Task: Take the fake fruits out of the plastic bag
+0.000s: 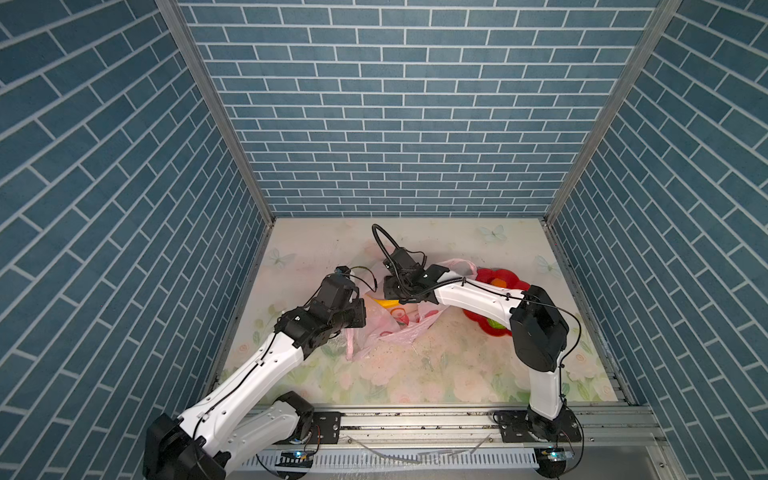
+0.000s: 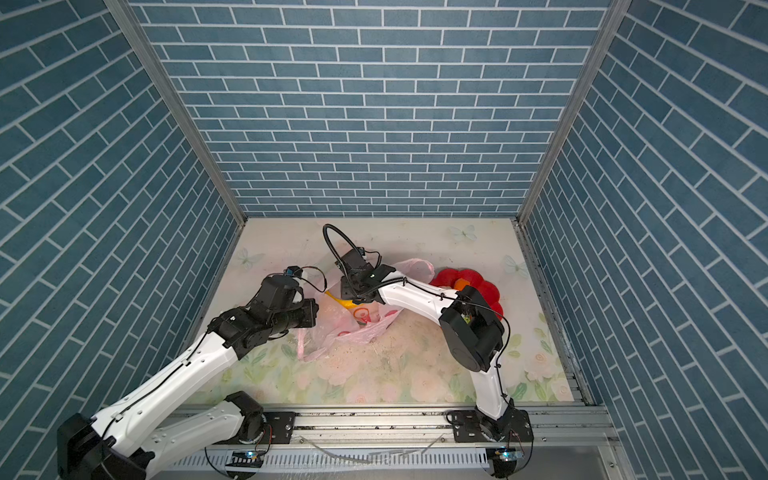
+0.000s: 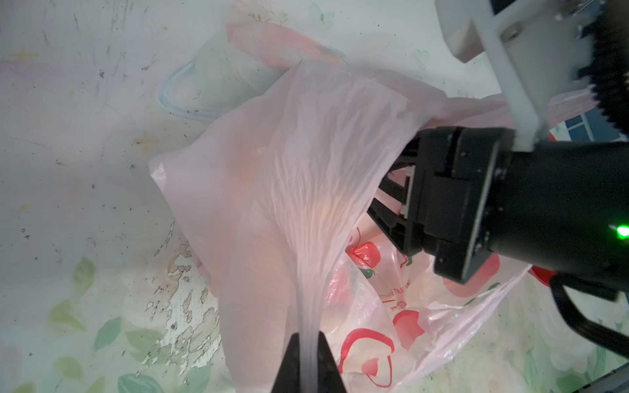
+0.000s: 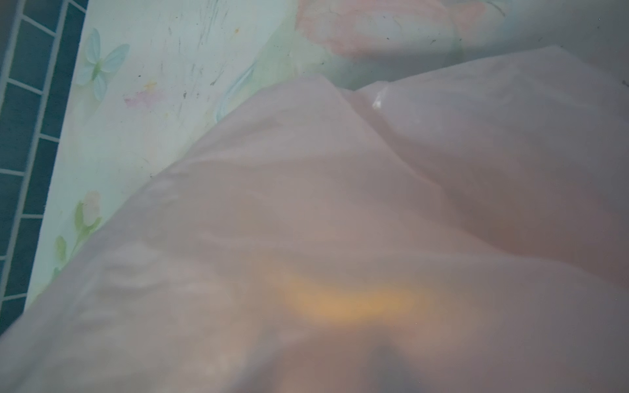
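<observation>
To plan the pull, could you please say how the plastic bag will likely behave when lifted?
Probably floppy: the plastic bag bunches into pleats where the left gripper pinches it. Likely light, since it looks thin and translucent.

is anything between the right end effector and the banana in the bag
Probably: the right wrist view sees the banana only through the pink film of the plastic bag. The tips of the right end effector are hidden in the bag mouth.

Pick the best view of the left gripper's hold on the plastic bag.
Left wrist view: the left gripper pinches a bunched fold of the plastic bag. Both top views hide its fingertips; right wrist shows only bag film.
</observation>
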Robot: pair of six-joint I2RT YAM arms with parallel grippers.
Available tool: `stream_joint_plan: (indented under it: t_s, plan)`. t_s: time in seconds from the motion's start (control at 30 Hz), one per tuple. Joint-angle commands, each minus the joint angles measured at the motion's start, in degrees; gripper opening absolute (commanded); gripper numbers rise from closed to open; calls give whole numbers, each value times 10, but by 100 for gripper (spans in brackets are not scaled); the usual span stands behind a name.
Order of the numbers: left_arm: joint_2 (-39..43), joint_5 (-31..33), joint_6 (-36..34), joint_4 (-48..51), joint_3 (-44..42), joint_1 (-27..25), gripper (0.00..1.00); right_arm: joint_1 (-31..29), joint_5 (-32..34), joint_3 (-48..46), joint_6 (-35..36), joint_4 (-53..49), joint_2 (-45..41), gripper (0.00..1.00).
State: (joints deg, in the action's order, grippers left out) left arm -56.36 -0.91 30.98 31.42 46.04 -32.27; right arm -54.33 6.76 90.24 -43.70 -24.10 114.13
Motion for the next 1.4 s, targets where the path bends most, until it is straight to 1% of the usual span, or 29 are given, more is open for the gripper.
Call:
stream_joint_plan:
  t_s: [0.0,0.17,0.3,0.5,0.77,0.8,1.0,1.17,1.37]
  plan:
    - [11,-18,12,-8,-21,3,11,-2,45,27,-10,-50,11,47]
    - [16,-32,11,-20,-37,3,11,-2,89,39,-3,-71,21,51]
    - [17,-38,8,-22,-36,3,11,-2,123,72,27,-100,40,55]
    - [14,-48,3,-24,-37,3,11,5,156,136,78,-145,83,58]
    - [9,-50,-2,-32,-38,2,11,20,166,185,136,-158,111,62]
    - [7,-51,-2,-33,-38,3,11,23,168,189,143,-160,126,62]
    - [-3,-54,-11,-36,-36,3,11,32,160,197,181,-158,137,65]
    - [-4,-58,-7,-49,-41,3,11,32,128,194,193,-140,138,65]
    - [0,-63,-6,-51,-42,3,11,32,154,196,199,-135,148,65]
